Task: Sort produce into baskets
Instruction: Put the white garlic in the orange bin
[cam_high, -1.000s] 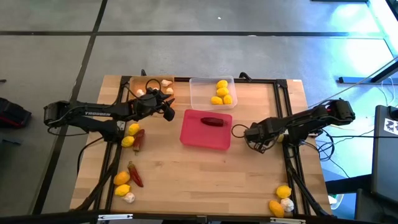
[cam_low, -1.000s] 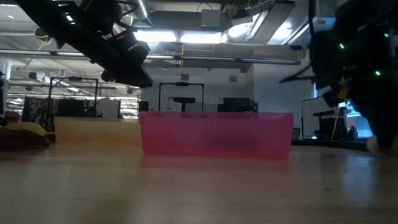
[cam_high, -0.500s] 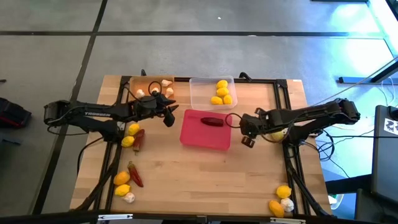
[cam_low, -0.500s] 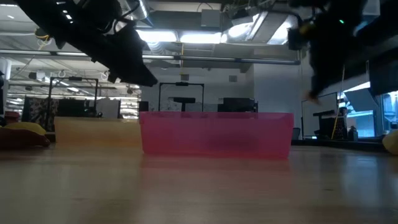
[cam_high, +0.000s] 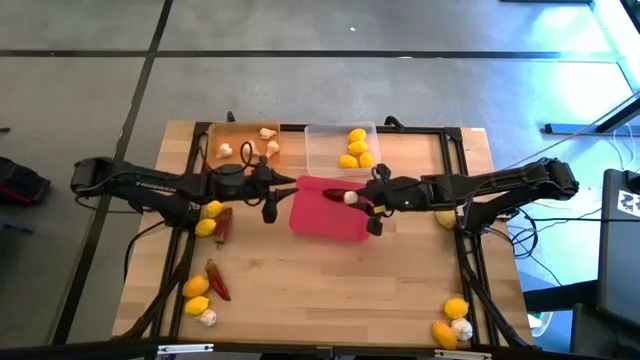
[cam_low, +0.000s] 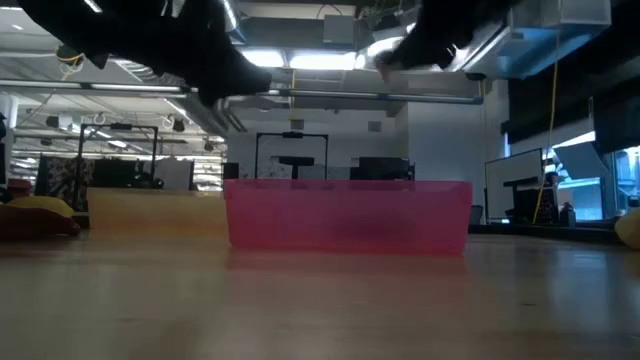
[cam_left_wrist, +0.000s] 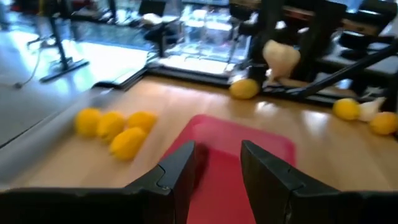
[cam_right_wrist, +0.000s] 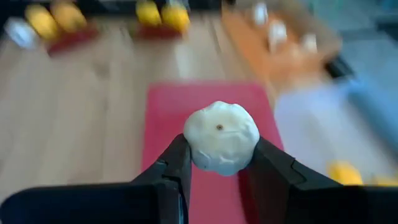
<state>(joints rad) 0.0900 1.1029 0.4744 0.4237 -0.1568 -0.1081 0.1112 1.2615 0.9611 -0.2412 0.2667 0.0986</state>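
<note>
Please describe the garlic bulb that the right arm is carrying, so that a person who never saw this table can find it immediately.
Find the pink-red tray at the table's middle. The right end effector hangs above its right part, shut on the garlic bulb, a round white bulb. It is the only garlic off the table; the others lie in the orange tray or at the table's near corners.

There are three trays: an orange tray (cam_high: 212, 140), a clear tray (cam_high: 312, 150) and a pink tray (cam_high: 310, 222).

There seem to be eleven lemons (cam_high: 357, 135): four in the clear tray, four on the table's left side and three on its right.

There are seven garlic (cam_high: 267, 132) bulbs: four in the orange tray, one held over the pink tray and one near each front corner.

There are three chilies (cam_high: 222, 225): one in the pink tray and two on the left.
</note>
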